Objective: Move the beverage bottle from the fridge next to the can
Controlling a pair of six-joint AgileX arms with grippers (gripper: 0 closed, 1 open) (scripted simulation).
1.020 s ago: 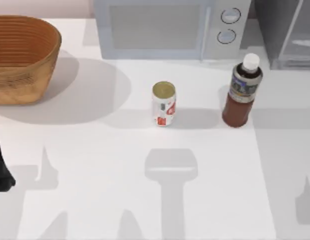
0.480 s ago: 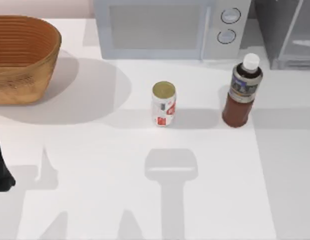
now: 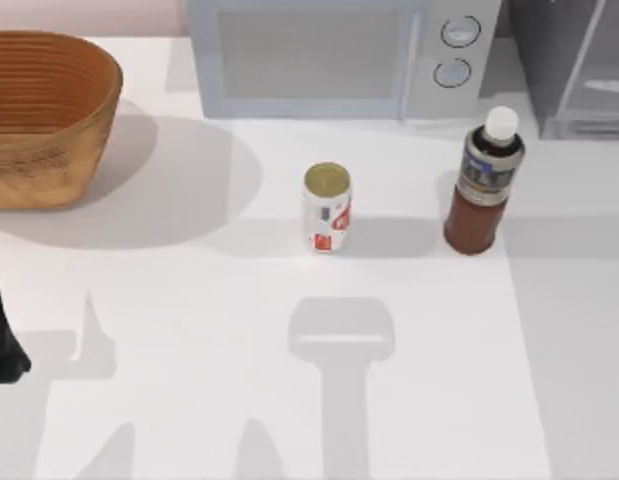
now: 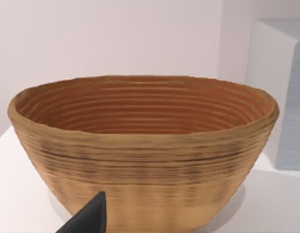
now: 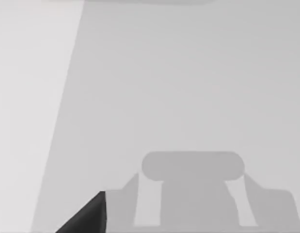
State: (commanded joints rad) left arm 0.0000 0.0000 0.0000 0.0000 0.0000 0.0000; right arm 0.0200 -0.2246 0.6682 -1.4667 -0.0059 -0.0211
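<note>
I see the bottle [image 3: 483, 185] standing upright on the white table [image 3: 239, 380], out of the fridge [image 3: 574, 65], which sits at the far right corner with its glass door partly in view. The bottle is just in front of the gap between the fridge and the microwave [image 3: 344, 55], near the microwave's two dials. The can [image 3: 327, 207] stands upright to the left of the bottle, near the table's middle, with a clear strip of table between them; the two are near each other but apart. The can's gold top faces up and its red markings show on the side toward me.

A woven basket [image 3: 44, 115] sits at the far left corner, well apart from the can.

My left arm [image 3: 4, 330] shows as a dark shape at the table's left edge, near side, low and away from the bottle and can. In the left wrist view the basket [image 4: 145, 150] is close ahead, with a dark fingertip [image 4: 89, 218] in front of its wall; I cannot tell how the left jaws stand. In the right wrist view a dark fingertip [image 5: 86, 216] hangs over bare table [image 5: 188, 87] crossed by shadows; I cannot tell how the right jaws stand either.
</note>
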